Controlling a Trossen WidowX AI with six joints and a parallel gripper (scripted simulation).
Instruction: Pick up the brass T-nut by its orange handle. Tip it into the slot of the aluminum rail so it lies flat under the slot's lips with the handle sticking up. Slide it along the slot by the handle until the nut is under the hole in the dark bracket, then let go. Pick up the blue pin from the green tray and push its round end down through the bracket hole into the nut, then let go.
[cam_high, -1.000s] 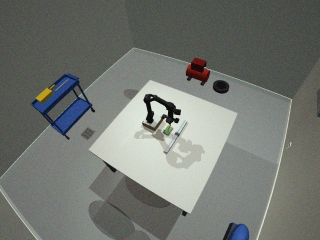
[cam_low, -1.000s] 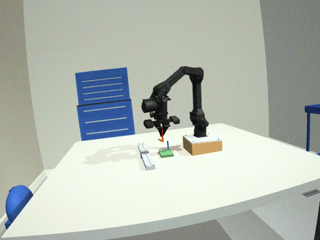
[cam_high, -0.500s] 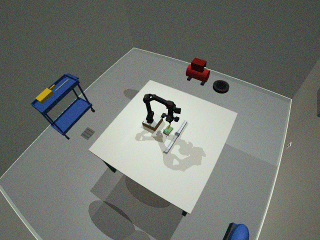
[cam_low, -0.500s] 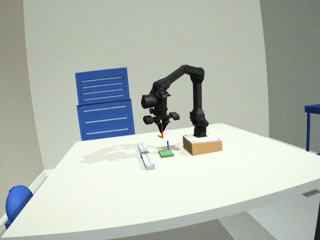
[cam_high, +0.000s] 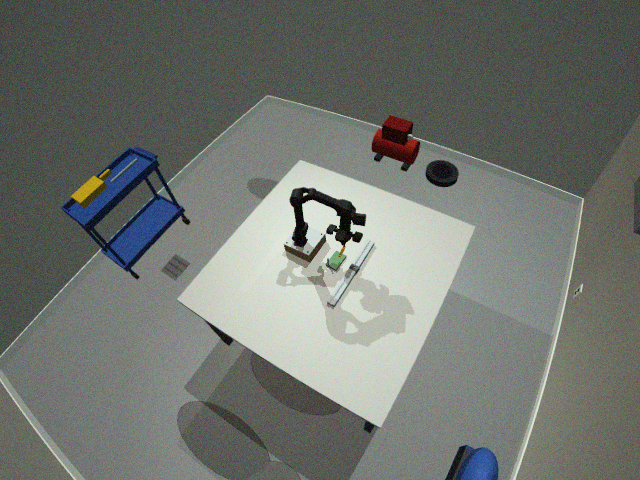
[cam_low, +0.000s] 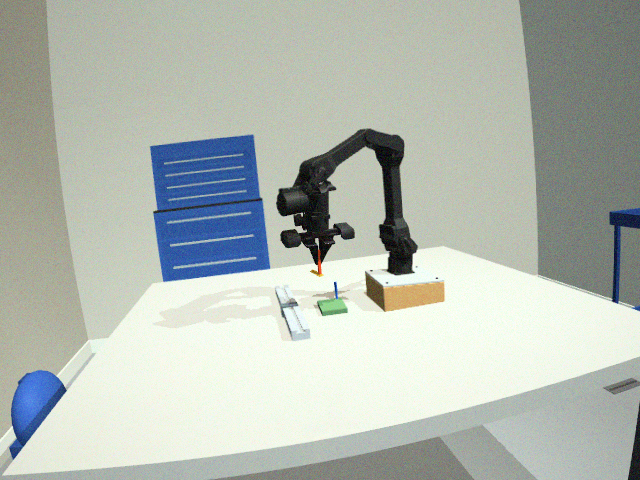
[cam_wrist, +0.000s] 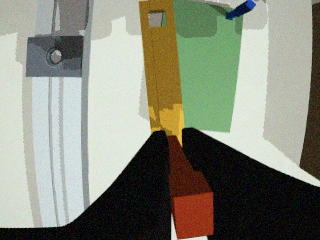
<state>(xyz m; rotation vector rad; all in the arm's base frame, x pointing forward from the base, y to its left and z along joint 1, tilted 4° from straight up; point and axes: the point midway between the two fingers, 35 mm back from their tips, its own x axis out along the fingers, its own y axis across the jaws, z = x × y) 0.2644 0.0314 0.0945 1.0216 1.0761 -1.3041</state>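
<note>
My gripper (cam_high: 343, 244) (cam_low: 318, 261) (cam_wrist: 174, 140) is shut on the orange handle (cam_low: 320, 267) (cam_wrist: 192, 215) of the brass T-nut (cam_low: 315, 272) (cam_wrist: 165, 75). The nut hangs below the fingertips, in the air beside and above the green tray (cam_high: 337, 259) (cam_low: 332, 307) (cam_wrist: 210, 90). The blue pin (cam_high: 328, 261) (cam_low: 335, 290) (cam_wrist: 242, 8) stands upright at the tray. The aluminum rail (cam_high: 340, 289) (cam_low: 297, 322) (cam_wrist: 41, 150) lies on the table, left of the nut in the wrist view. The dark bracket (cam_high: 355, 267) (cam_low: 290, 304) (cam_wrist: 37, 62) sits across the rail's middle, its hole visible from above.
The arm's base block (cam_high: 305, 249) (cam_low: 413, 295) stands on the white table (cam_high: 289, 330) (cam_low: 361, 372), on the tray's other side from the rail. A blue cart, a red compressor and a tire stand on the floor away from the table.
</note>
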